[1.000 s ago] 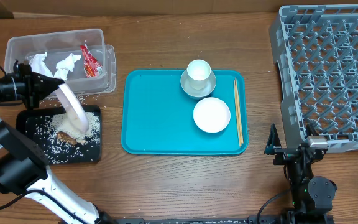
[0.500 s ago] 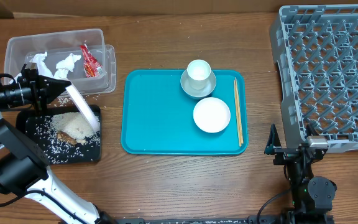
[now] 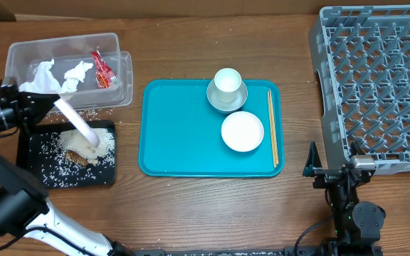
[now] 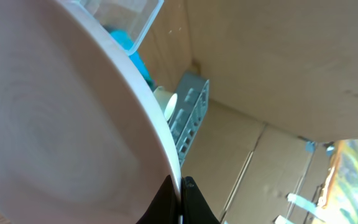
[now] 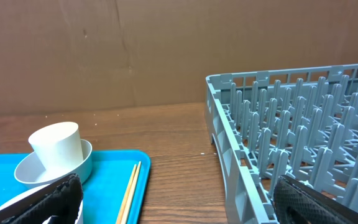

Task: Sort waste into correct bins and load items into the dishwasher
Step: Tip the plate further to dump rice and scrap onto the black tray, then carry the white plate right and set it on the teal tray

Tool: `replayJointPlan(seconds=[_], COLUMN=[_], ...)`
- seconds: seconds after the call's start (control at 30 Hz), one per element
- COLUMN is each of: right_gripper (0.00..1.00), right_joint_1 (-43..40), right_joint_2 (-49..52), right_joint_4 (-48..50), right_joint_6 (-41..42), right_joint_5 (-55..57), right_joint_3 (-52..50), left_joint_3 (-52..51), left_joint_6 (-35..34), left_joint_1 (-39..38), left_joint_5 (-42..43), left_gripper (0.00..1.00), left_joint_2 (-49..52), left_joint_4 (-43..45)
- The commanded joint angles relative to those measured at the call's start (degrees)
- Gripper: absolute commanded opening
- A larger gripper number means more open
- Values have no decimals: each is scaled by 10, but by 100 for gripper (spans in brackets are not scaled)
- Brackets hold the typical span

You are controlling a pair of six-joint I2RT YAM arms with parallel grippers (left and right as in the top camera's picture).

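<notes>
My left gripper (image 3: 46, 105) is shut on the rim of the white round plate (image 3: 77, 122). The plate is tilted steeply over the flat black tray (image 3: 34, 139), where a pile of rice (image 3: 91, 144) and scattered grains lie. In the left wrist view the plate (image 4: 61, 112) fills the left side, pinched at the gripper (image 4: 180, 198). The clear tub (image 3: 116, 60) holds crumpled tissues (image 3: 77, 71) and a red wrapper (image 3: 102, 71). The cup (image 3: 227, 80) stands in the grey-green bowl (image 3: 226, 101), with the white bowl (image 3: 242, 131) and chopsticks (image 3: 271, 128) nearby. My right gripper (image 3: 331, 168) stands open beside the dish rack (image 3: 376, 85).
The teal serving tray (image 3: 184, 128) carries the dishes mid-table. In the right wrist view the cup (image 5: 55, 146), chopsticks (image 5: 129, 193) and rack wall (image 5: 241, 162) lie ahead, with bare wood between tray and rack. Loose rice grains (image 3: 95, 110) dot the table by the tub.
My left gripper has drawn back to the left with the plate, which stays tilted over the black tray. The right arm has not moved.
</notes>
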Motion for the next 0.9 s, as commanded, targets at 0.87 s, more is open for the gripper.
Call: replayJointPlan(seconds=[0.87], right_gripper=[100], right_joint_1=[0], right_joint_2=[-5], right_joint_4=[3], right_joint_6=[-2], right_joint_5=[3], right_joint_3=[-6], left_joint_3=[-24], left_joint_6=[21], left_joint_1=[-207], left_joint_5=[-142], left_gripper=[4], left_joint_2=[-233], left_joint_4=[17])
